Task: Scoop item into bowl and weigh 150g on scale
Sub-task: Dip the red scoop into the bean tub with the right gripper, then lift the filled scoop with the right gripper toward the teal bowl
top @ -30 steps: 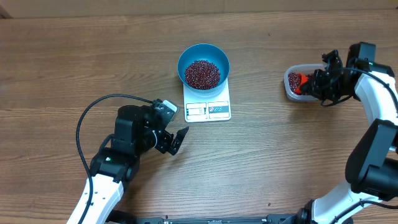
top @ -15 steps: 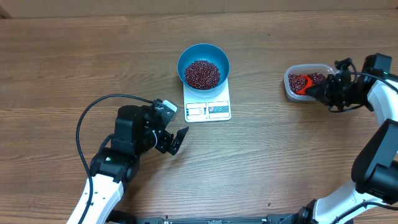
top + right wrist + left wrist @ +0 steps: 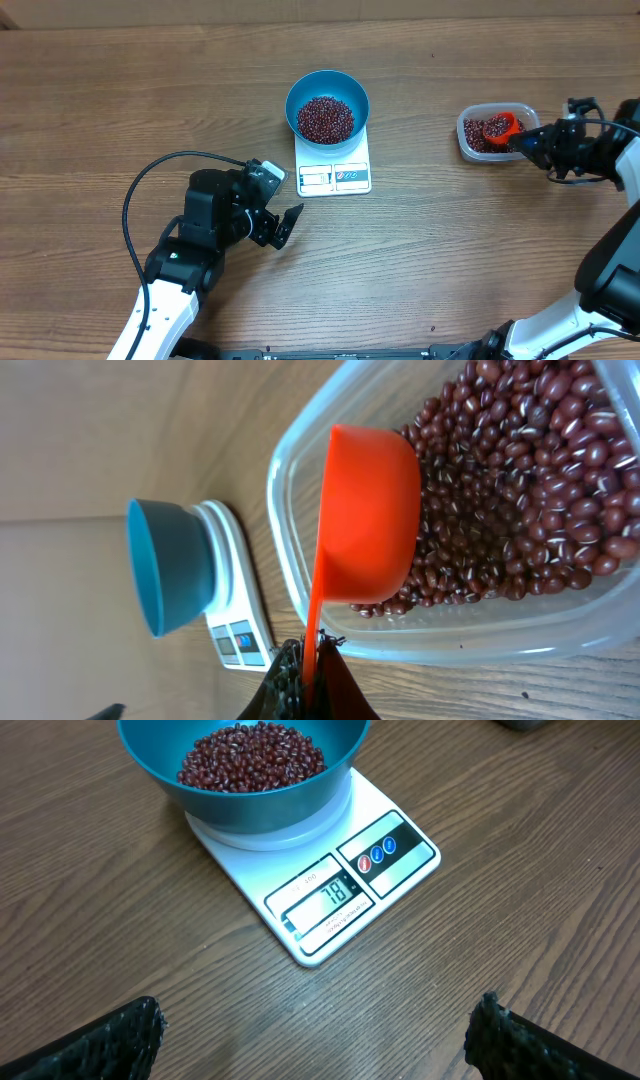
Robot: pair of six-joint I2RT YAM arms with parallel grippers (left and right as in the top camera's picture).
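Observation:
The light blue bowl (image 3: 327, 108) sits on the white scale (image 3: 334, 168) and holds a heap of dark red beans (image 3: 325, 118). In the left wrist view the bowl (image 3: 245, 770) stands above the scale's display (image 3: 330, 892). My left gripper (image 3: 283, 226) hangs open above the table, below and left of the scale, with nothing between its fingers. My right gripper (image 3: 527, 143) is shut on the handle of an orange scoop (image 3: 362, 520). The scoop's cup lies inside a clear tub (image 3: 300, 600) among more beans (image 3: 520, 510).
The clear tub (image 3: 470, 150) stands at the table's right side, well apart from the scale. A black cable (image 3: 150, 175) loops over the left arm. Bare wood lies between the scale and the tub.
My right gripper has drawn back to the right, and the orange scoop moved right within the tub. The left arm stayed still.

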